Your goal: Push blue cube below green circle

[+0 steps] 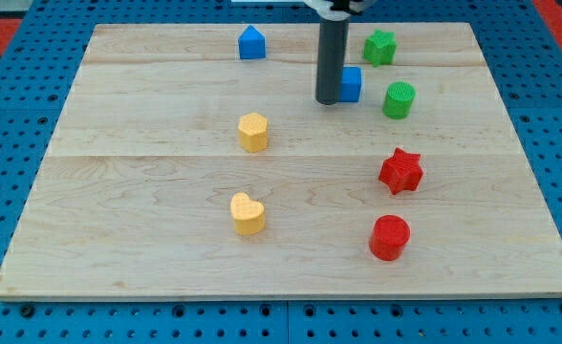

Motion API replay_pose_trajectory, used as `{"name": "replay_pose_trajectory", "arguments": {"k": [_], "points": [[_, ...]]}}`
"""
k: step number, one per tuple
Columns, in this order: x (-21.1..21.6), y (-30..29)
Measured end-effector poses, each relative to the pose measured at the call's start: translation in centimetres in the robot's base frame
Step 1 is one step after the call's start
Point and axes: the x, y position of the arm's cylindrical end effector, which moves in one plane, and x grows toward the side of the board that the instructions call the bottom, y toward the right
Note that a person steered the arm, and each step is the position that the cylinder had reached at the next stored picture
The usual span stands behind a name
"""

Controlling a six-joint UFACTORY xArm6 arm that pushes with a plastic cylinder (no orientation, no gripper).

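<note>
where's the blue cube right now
The blue cube sits upper right of the board, against my tip's right side, just left of the green circle.

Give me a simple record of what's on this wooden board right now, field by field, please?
tip: my tip against the view's left side of the blue cube
target: green circle, to the view's right of the blue cube and slightly lower
other green: green star, near the view's top
other blue: house-shaped blue block, top centre
yellow: hexagon and heart, left of centre
red: star above red circle, lower right
surface: wooden board
</note>
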Motion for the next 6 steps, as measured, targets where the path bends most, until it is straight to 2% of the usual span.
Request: {"name": "replay_pose_trajectory", "arguments": {"k": [4, 6], "points": [[-3.7, 0.4], [-3.7, 1.9]]}}
